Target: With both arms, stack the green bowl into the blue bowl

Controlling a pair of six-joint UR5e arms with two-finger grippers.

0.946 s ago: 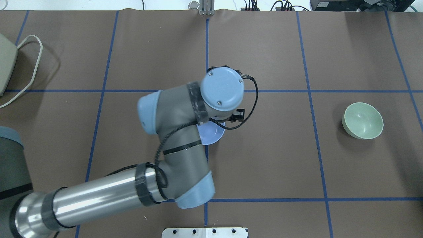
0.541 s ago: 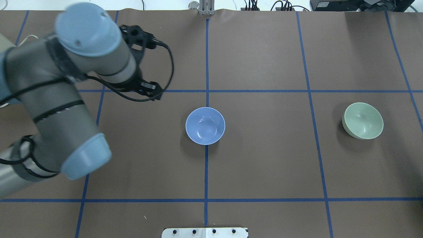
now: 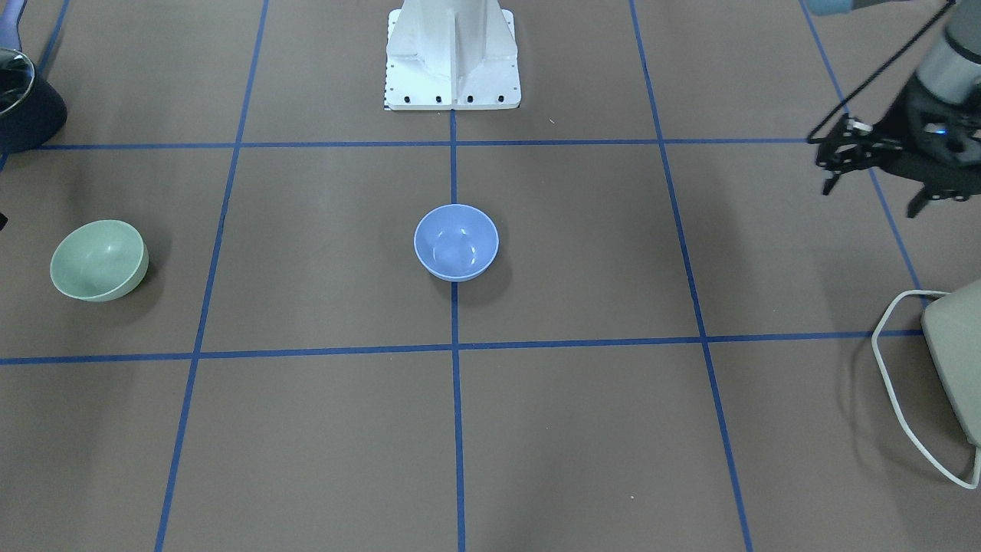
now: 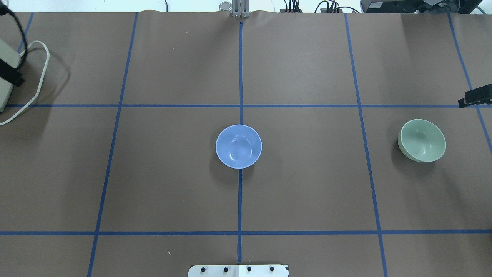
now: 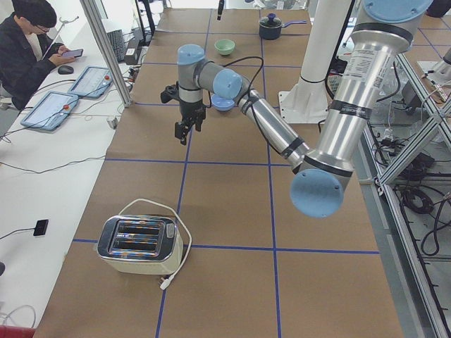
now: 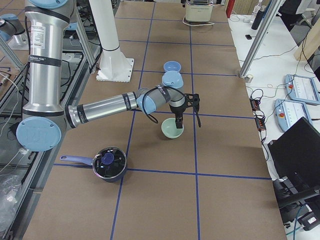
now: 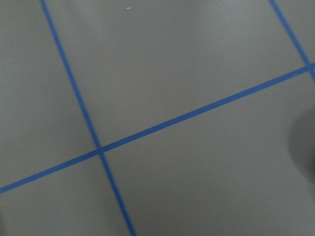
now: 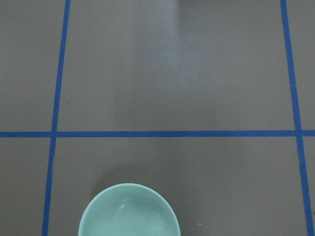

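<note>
the small round periwinkle-blue glossy plastic bowl (image 4: 238,146) sits mouth-up and empty on the brown paper-covered table (image 4: 307,192), right on a blue tape line. the small round pale mint-green plastic bowl (image 4: 422,140) stands well apart from the blue bowl, off to the robot's right, also mouth-up and not gripped by anything.

the right arm's black two-finger gripper (image 6: 179,118) hangs over the green bowl's rim on the side away from the blue bowl. its fingers are wide apart. the left arm's black two-finger gripper (image 3: 872,199) is far off on the blue bowl's opposite side, fingers spread and holding nothing.

we judge the stacking has not begun; the green bowl has to be picked up first.

the risks, as we see them:
- a pinch on one glossy wall may slip, or tip and skid the bowl as the fingers come down.
- the carry to the blue bowl is long, so a weak hold could drop it short.
- the bowls look the same size, so an off-centre release could knock the blue bowl aside or leave the green one perched crooked.
</note>
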